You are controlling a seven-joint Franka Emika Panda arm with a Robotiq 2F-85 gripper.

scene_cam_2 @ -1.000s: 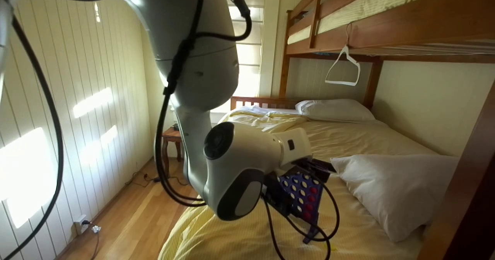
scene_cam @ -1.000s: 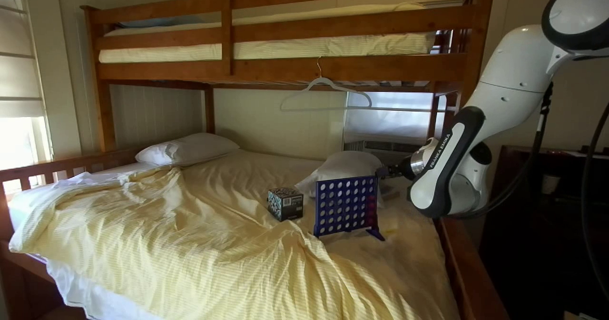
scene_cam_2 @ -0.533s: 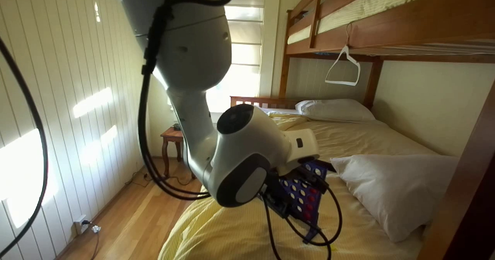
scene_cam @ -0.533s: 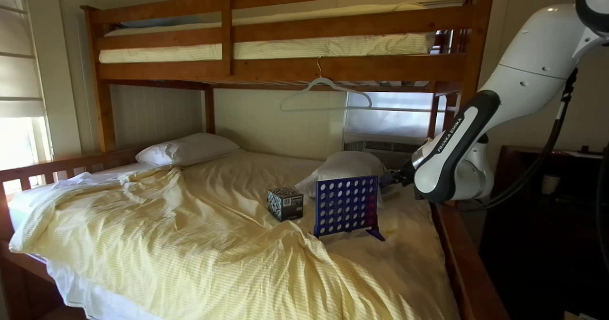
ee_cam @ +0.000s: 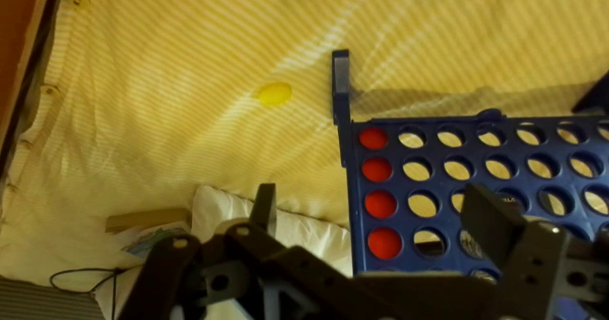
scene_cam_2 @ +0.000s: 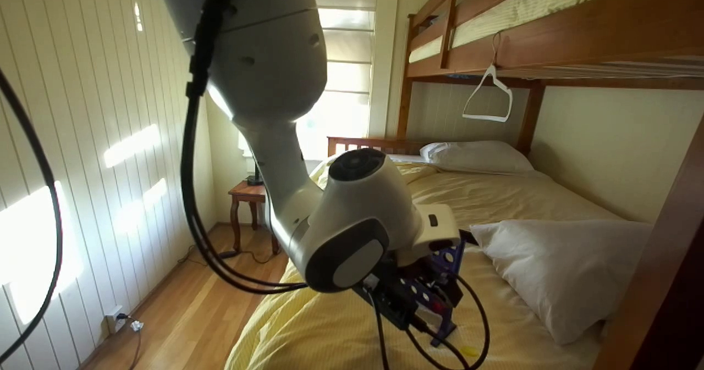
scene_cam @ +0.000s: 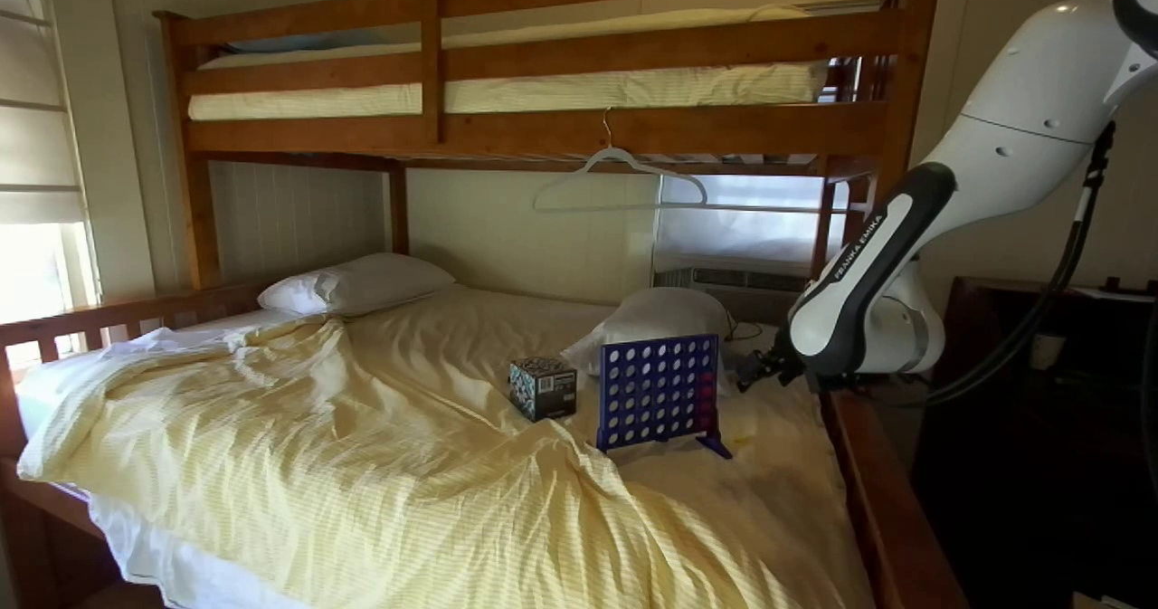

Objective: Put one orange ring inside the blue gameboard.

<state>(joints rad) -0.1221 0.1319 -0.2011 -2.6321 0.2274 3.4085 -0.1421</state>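
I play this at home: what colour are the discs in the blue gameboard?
Red; the discs in the gameboard show best in the wrist view.

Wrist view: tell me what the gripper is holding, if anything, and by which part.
Nothing is held: the gripper is open, its jaws wide apart with no piece between them. The blue gameboard shows beyond, not gripped.
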